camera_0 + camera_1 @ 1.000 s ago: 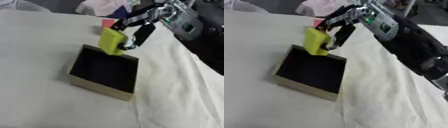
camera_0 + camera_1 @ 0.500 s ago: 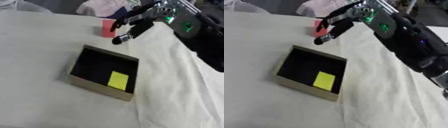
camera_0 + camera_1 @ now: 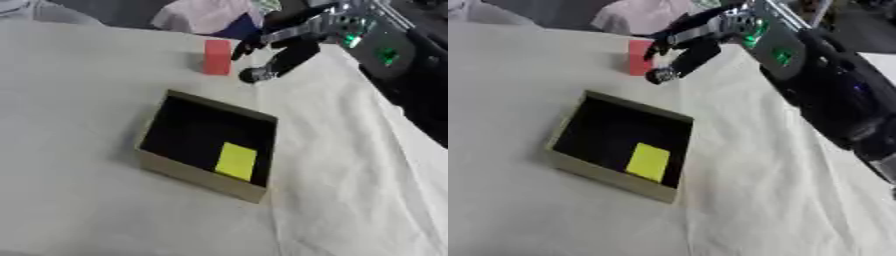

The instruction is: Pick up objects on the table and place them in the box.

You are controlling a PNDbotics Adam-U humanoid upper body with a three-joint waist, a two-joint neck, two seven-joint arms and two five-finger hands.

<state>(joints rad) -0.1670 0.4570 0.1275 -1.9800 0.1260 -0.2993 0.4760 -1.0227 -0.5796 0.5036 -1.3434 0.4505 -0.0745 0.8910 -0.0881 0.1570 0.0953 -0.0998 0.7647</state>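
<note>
Right hand point(image 3: 284, 47): black, silver at the joints, reaching in from the upper right, up above the desk past the box's far edge. Fingers spread and mostly straight, thumb hanging down. Nothing held, so it's open and empty. Green lights glow on the forearm behind it.

Left hand: doesn't show in either view.

Shallow rectangular cardboard box point(image 3: 203, 170): tan outer walls, black inside, flat bottom. It sits at an angle on the desk, one corner pointing at the near edge.

Thick yellow cube-like block point(image 3: 235, 161): lies inside the box, on the black floor, in the near-right part, close to the near wall. Matte, no markings that I can make out.

Upright red rectangular block point(image 3: 640, 57): stands on the cloth beyond the box's far edge, apart from the box. Hand's fingertips are just beside its right side. Can't tell if they touch it.

Desk point(image 3: 70, 90): covered by an off-white cloth, soft, lightly wrinkled, with folds running down the right side.

Pale pink crumpled fabric bundle point(image 3: 203, 15): at the far edge of the desk behind the red block, with something dark blue beside it that I can't make out.
</note>
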